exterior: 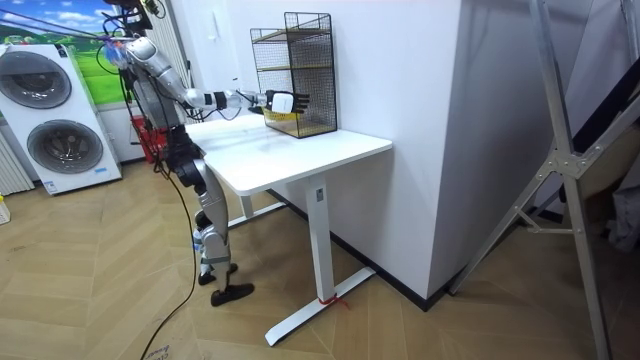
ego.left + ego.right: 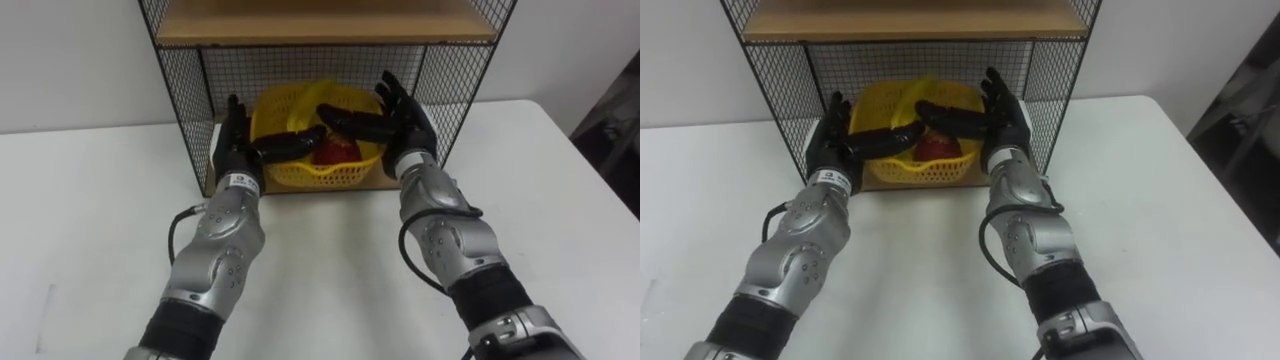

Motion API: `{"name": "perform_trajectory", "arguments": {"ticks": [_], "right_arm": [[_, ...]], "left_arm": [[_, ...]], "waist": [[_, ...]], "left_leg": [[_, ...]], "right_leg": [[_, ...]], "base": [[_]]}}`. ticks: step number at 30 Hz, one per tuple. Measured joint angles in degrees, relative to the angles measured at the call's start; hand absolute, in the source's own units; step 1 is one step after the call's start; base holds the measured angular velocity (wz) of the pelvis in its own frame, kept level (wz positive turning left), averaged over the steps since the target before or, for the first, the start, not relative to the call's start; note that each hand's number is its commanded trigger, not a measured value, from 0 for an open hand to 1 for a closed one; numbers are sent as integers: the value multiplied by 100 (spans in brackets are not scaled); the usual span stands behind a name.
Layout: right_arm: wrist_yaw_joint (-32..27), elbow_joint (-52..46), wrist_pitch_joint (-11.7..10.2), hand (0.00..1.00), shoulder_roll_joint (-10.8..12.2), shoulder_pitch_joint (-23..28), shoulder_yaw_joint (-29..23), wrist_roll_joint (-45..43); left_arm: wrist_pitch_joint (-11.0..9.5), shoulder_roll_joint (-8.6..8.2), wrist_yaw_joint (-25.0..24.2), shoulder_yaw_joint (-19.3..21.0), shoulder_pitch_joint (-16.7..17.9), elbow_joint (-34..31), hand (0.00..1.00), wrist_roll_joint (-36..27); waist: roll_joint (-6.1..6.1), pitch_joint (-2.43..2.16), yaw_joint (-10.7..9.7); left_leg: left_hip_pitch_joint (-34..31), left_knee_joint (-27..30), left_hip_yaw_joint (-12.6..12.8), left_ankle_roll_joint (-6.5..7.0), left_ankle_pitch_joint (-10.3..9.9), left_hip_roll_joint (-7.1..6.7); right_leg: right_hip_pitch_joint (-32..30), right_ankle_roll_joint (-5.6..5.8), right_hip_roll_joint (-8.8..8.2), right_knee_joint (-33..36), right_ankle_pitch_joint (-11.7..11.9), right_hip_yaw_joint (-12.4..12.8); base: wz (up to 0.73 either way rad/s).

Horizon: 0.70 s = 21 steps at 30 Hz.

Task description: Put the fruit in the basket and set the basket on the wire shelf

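- Left hand (image 2: 236, 140) and right hand (image 2: 405, 125): both spread, fingers straight and upright. One flanks each side of the basket (image 2: 345, 172), thumbs reaching inward over its front rim.
- The basket is held between the hands just above the bottom board of the shelf (image 2: 180, 90), just inside the open front. A red fruit (image 2: 335, 150) lies in it, with something yellow behind.
- Step judged: lowering the held basket onto the shelf.
- Once the basket is down, lift both thumbs clear of the rim first; a caught thumb would drag the basket out.
- Then draw the hands straight back over the table (image 2: 320, 260).
- Obstruction: the mesh side walls stand close outside each hand, so spread sideways only slightly.
- The upper board (image 2: 320, 25) is overhead, so keep the hands low.
- Room view: washing machines (image 1: 45, 110) stand stacked, behind the robot.
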Motion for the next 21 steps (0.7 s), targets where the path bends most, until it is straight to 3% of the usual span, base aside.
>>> {"name": "perform_trajectory", "arguments": {"ticks": [6,15,21], "right_arm": [[-16,116,268,0,-29,0,-33,-21],[35,409,338,0,-30,-29,-269,-17],[37,1100,390,0,-23,-447,-592,-13]], "left_arm": [[98,-58,-16,166,-157,464,0,-7],[164,-51,-130,359,-429,970,0,0],[316,-28,-272,529,-573,1102,0,59]], "waist": [[10,-8,8],[60,-55,12],[63,-57,18]], "left_leg": [[50,20,0,-3,3,3],[146,1,2,-3,2,5],[147,7,6,-3,2,4]], "right_leg": [[48,-3,-5,1,2,-31],[135,-4,-9,13,2,-62],[147,-10,-6,11,6,-45]], "base": [[0],[0],[0]]}}
